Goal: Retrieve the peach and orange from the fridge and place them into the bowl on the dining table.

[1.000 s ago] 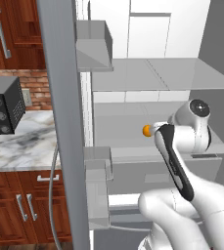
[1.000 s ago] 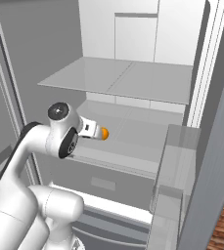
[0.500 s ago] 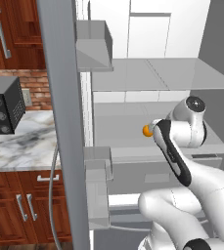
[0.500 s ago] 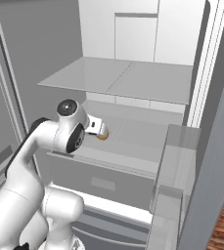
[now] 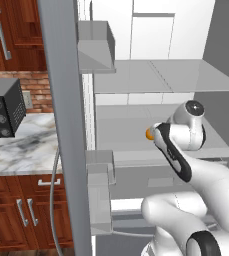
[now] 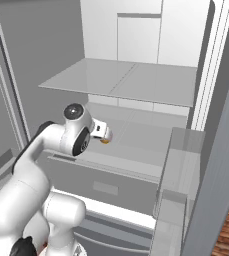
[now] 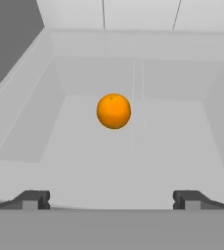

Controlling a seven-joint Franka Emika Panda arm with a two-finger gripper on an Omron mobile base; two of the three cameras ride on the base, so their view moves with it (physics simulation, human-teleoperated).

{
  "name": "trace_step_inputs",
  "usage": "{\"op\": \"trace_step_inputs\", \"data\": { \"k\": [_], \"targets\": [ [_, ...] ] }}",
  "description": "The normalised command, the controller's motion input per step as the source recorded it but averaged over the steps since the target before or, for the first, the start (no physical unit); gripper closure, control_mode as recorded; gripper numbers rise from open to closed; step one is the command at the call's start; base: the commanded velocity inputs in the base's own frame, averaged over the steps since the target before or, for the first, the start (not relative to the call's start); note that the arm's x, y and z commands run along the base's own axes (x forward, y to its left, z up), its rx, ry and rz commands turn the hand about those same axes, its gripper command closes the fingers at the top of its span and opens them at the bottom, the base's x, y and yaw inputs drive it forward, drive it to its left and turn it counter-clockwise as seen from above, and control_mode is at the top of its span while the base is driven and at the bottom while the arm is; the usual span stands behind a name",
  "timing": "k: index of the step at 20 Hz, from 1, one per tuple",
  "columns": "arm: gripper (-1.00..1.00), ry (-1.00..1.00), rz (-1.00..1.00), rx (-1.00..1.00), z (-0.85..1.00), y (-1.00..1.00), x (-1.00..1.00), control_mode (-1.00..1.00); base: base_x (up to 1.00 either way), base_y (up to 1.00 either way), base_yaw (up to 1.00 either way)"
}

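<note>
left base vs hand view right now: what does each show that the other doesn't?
Left base view alone: the open fridge door with its door bins, the marble wall counter, a dark microwave, wood cabinets and the white arm reaching onto the middle shelf. Hand view alone: the orange whole and unblocked, resting on the shelf floor ahead of the open gripper, apart from both fingertips. Shared: the fridge's white interior and the orange, which in the left base view is mostly hidden behind the arm.

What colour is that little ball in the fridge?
Bright yellow-orange: the orange, clearest in the hand view.
</note>
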Motion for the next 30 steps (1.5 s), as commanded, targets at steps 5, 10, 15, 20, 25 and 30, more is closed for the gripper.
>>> {"op": "trace_step_inputs", "data": {
  "k": [5, 10, 15, 20, 25, 30],
  "targets": [
    [-1.00, 0.00, 0.00, 0.00, -0.20, 0.00, 0.27, -1.00, 0.00, 0.00, 0.00],
    [-1.00, 0.00, 0.00, 0.00, -0.17, 0.00, 0.25, -1.00, 0.00, 0.00, 0.00],
    [-1.00, 0.00, 0.00, 0.00, -0.17, 0.00, 0.24, -1.00, 0.00, 0.00, 0.00],
    [-1.00, 0.00, 0.00, 0.00, -0.18, 0.00, 0.26, -1.00, 0.00, 0.00, 0.00],
    [-1.00, 0.00, 0.00, 0.00, -0.15, 0.00, 0.27, -1.00, 0.00, 0.00, 0.00],
    [-1.00, 0.00, 0.00, 0.00, -0.11, 0.00, 0.29, -1.00, 0.00, 0.00, 0.00]
  ]
}}
